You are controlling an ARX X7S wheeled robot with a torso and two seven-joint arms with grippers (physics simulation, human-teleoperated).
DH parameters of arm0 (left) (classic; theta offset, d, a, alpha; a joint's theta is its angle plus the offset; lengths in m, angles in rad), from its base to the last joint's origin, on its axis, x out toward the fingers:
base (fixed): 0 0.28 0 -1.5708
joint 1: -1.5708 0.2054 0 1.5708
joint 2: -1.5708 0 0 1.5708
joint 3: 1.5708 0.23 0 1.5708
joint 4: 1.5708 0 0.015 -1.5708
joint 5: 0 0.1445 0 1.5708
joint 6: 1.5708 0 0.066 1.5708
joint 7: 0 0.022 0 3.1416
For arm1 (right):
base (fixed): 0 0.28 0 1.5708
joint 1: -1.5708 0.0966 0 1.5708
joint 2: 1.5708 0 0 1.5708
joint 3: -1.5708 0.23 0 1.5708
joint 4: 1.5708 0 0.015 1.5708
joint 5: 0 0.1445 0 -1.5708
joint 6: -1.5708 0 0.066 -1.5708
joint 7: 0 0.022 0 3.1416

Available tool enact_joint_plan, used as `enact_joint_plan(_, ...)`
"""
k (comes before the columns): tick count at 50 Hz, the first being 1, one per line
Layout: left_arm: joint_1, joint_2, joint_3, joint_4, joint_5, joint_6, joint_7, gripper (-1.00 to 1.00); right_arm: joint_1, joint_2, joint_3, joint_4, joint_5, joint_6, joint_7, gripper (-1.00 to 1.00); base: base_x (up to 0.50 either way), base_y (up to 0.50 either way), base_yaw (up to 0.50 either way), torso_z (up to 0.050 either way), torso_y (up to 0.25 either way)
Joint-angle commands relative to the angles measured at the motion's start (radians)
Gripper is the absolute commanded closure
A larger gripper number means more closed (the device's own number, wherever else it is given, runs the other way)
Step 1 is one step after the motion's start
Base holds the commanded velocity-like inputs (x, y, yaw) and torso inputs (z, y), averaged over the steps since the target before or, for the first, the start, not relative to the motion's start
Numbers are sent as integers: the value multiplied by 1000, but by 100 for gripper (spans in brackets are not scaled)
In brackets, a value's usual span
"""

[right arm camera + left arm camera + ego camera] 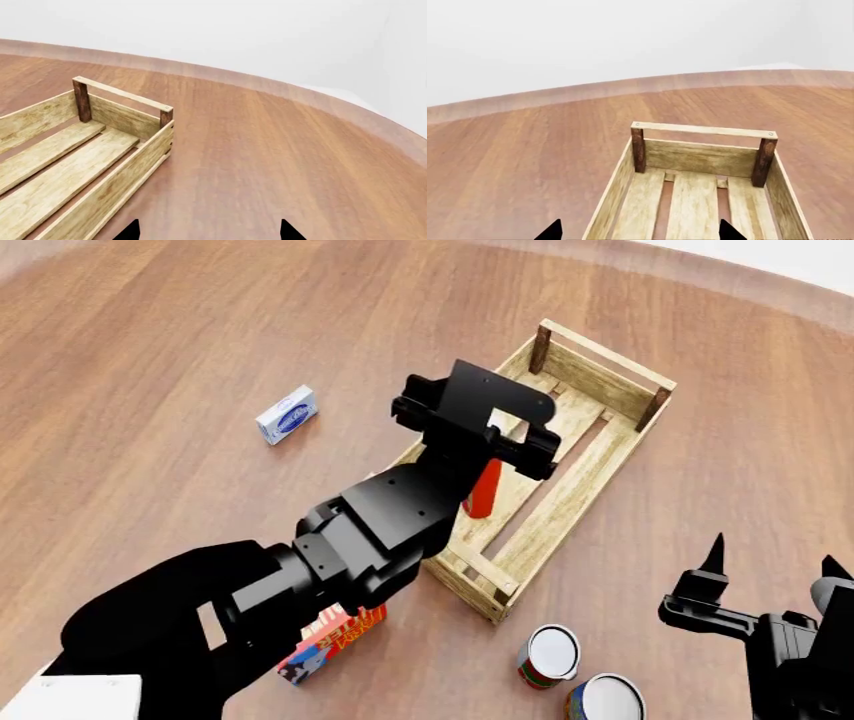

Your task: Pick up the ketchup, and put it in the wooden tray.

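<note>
L gripper: over wooden tray, pinching ketchup
R gripper: jaws spread, holding nothing

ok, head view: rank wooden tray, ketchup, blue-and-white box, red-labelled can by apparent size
1. wooden tray
2. ketchup, mostly hidden by the left arm, so unsure
3/4. red-labelled can and blue-and-white box look alike.
</note>
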Motion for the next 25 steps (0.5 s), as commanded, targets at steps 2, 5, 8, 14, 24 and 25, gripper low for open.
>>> enact_joint_plan(2, -7, 0, 0, 4, -11, -14, 10, -100, -2, 3, -3, 3, -1, -12, -1, -100, 0, 0, 0, -18, 188)
enact_joint_plan(5, -10, 0, 0, 5, -12, -16, 11, -100, -3, 4, -5, 3, -2, -16, -2, -100, 0, 0, 0, -20, 203)
enact_joint_plan(8, -13, 0, 0, 4, -12, -18, 12, -100, -4, 5, -6, 4, -3, -19, -3, -100, 0, 0, 0, -21, 221)
enact_joint_plan(14, -25, 0, 0, 0, -17, -17, 19, -100, -6, 8, -9, 6, -3, -30, -8, -100, 0, 0, 0, -22, 220)
enact_joint_plan(24, -52, 0, 0, 19, -39, 6, 22, -100, -9, 14, -16, 11, -8, -50, -16, -100, 0, 0, 0, -22, 220)
enact_joint_plan(25, -56, 0, -2, 22, -47, 18, 24, -100, -10, 14, -17, 11, -8, -53, -17, -100, 0, 0, 0, -21, 219)
